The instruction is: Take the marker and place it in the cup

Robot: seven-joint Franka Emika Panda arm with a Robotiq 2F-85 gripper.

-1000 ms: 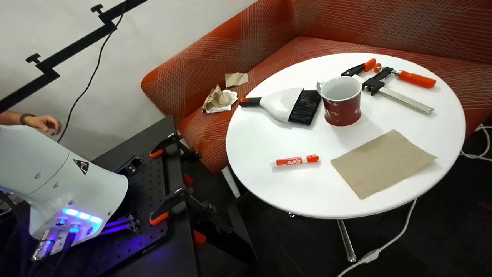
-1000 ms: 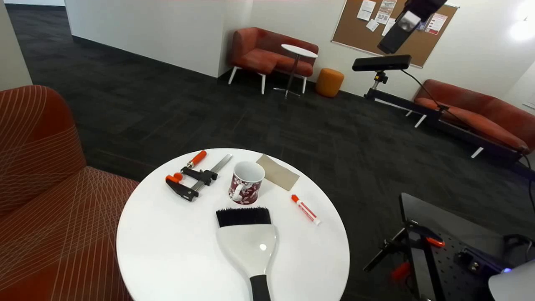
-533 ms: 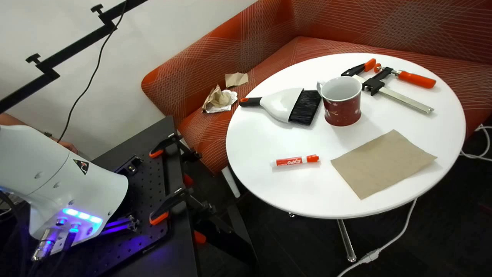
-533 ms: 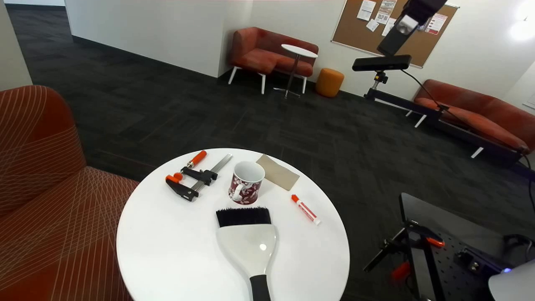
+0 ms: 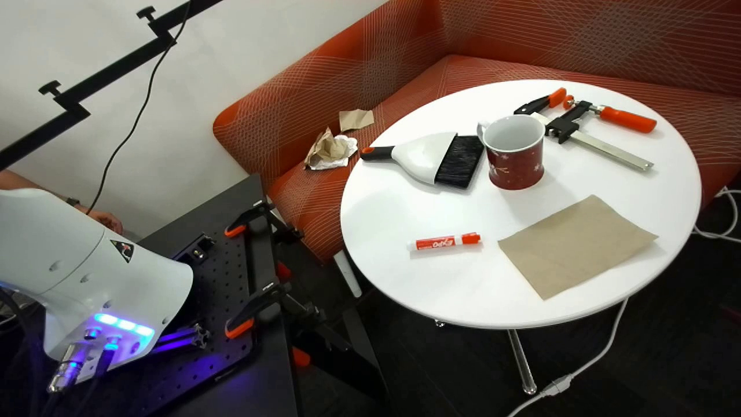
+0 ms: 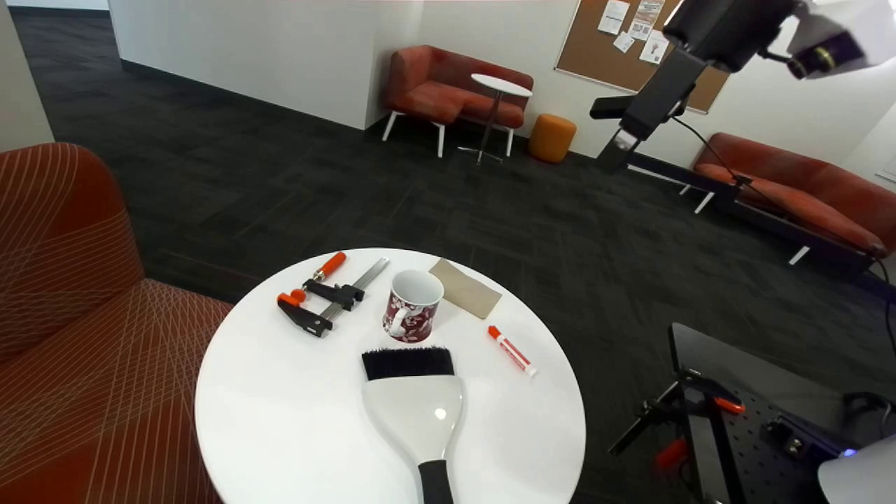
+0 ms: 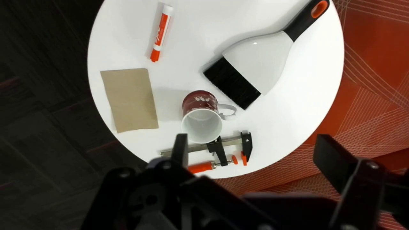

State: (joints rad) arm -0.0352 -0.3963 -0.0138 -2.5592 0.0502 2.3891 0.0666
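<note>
The red marker (image 5: 444, 242) lies flat on the white round table, near its edge on the robot's side. It also shows in an exterior view (image 6: 513, 351) and in the wrist view (image 7: 161, 33). The dark red cup (image 5: 515, 168) stands upright with its white inside open upward; it also shows in an exterior view (image 6: 411, 316) and in the wrist view (image 7: 200, 101). My gripper (image 7: 252, 140) has its fingers wide apart with nothing between them. In an exterior view the gripper (image 6: 616, 148) hangs high above the table level, away from marker and cup.
A dustpan with a black brush (image 5: 427, 157) lies beside the cup. A bar clamp (image 5: 570, 127) lies behind it. A brown paper sheet (image 5: 578, 246) lies near the marker. A red bench (image 5: 324, 191) borders the table (image 5: 463, 295). A person's hand (image 5: 107, 220) shows behind the arm base.
The gripper and arm have come lower and further into an exterior view. The person's hand has moved down behind the arm base. The marker and cup have not moved.
</note>
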